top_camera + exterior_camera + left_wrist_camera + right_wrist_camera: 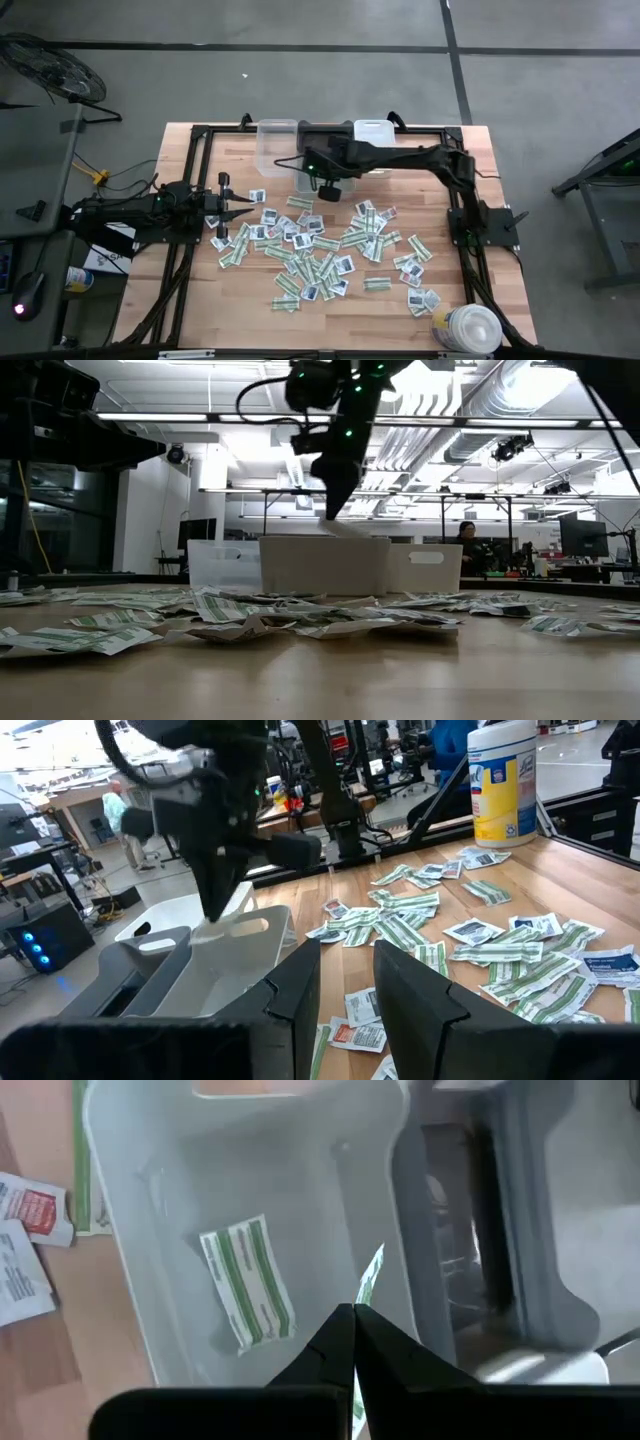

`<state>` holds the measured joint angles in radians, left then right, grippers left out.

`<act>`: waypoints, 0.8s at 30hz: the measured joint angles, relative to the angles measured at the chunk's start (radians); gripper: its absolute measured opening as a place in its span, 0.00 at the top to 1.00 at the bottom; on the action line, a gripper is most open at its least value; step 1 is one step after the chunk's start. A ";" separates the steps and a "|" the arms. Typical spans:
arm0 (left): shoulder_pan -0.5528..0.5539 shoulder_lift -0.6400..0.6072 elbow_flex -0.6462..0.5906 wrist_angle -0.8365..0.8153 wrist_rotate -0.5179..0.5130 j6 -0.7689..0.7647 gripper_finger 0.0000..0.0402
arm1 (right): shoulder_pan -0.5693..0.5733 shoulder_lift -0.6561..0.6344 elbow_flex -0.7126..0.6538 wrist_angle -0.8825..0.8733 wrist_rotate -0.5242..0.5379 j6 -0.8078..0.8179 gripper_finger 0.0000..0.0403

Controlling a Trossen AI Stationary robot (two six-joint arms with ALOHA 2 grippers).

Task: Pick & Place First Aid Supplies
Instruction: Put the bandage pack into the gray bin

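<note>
**Kid:** What did it look like from up high?

**Robot:** My right pincer (322,185) was over the middle bin (302,183). My left pincer (240,213) was off to one side of that bin, at the edge of the pile of packets (320,245). The pile lay on the table in front of the bin.

**Kid:** And from down low?

**Robot:** My right pincer (335,512) hung just above the middle bin (325,565). It was pinched tight on a little held strip (345,528). The packets (250,615) were spread out in front of the bin.

**Kid:** What did your left wrist see?

**Robot:** My left pincer (347,948) had its fingers apart, with nothing between them. The middle bin (250,945) was close ahead, and packets (470,935) lay beside it.

**Kid:** And your right wrist?

**Robot:** My right pincer (353,1312) was closed, and the green held strip (372,1272) poked out past the tips. One loose strip (248,1285) lay flat inside the middle bin (150,1230). A few packets (25,1240) sat just outside its wall.
</note>
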<state>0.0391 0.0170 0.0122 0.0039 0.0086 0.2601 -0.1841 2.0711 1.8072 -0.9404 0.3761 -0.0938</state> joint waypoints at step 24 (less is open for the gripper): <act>0.000 0.000 0.000 0.000 0.000 0.000 0.76 | 0.048 0.033 -0.120 0.059 0.053 -0.242 0.98</act>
<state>0.0388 0.0173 0.0121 0.0037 0.0090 0.2600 -0.1364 2.1040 1.6870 -0.8814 0.4295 -0.3362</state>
